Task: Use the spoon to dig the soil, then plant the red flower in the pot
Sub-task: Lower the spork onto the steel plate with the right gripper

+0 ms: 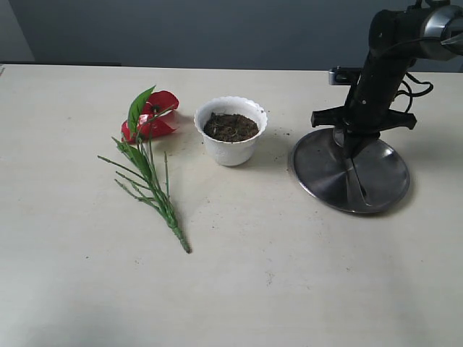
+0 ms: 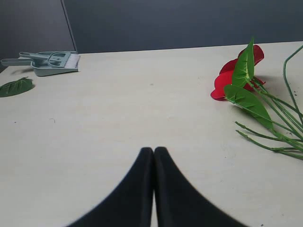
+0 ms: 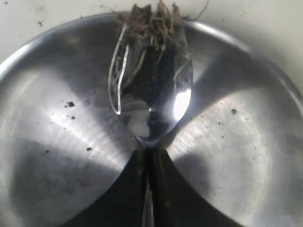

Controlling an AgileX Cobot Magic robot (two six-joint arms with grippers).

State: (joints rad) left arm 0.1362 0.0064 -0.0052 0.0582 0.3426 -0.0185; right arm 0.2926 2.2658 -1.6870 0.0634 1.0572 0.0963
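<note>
The white pot (image 1: 231, 148) stands mid-table, filled with dark soil (image 1: 231, 127). Left of it lies the red flower (image 1: 153, 114), its green stems trailing toward the front; it also shows in the left wrist view (image 2: 236, 71). Over the round steel plate (image 1: 383, 181) my right gripper (image 1: 352, 148) points down, shut (image 3: 150, 152) on the handle of the spoon (image 3: 151, 99). The spoon's head rests on the plate, and soil crumbs and fibres (image 3: 151, 21) cling to its tip. My left gripper (image 2: 154, 150) is shut and empty, low over bare table a little way from the flower.
A green dustpan with a brush (image 2: 52, 63) and a loose green leaf (image 2: 16, 87) lie at the far side of the table in the left wrist view. Soil specks dot the plate (image 3: 57, 156) and the table around the pot.
</note>
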